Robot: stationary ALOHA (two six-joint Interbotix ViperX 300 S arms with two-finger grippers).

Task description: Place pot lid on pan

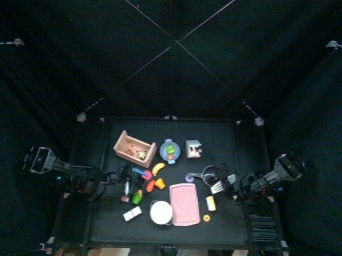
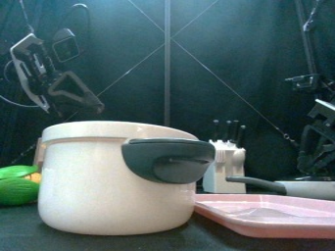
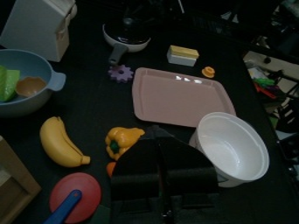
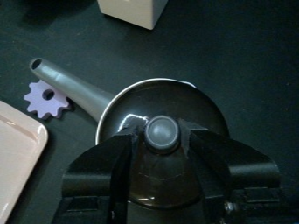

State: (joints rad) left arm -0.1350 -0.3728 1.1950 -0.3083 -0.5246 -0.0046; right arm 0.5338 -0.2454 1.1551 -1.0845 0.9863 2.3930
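The pan [image 4: 158, 140] is small, white and round, with a grey handle pointing away past a purple piece. On it lies a dark pot lid [image 4: 198, 109] with a grey knob in the middle. My right gripper [image 4: 162, 144] hangs straight over the lid, open, with one jaw on each side of the knob and a thin gap at both. In the left wrist view the pan [image 3: 126, 37] stands at the table's far side. The top view shows the pan [image 1: 214, 183] at the table's right. My left gripper [image 3: 166, 140] rests shut at the left, above the table.
A pink tray [image 3: 181, 92] lies mid-table, with a white pot [image 3: 232, 147] beside it. A banana [image 3: 61, 142], an orange pepper [image 3: 122, 140], a red disc [image 3: 73, 197] and a blue bowl [image 3: 21, 79] are near the left arm. The purple flower-shaped piece [image 4: 49, 98] lies by the pan's handle.
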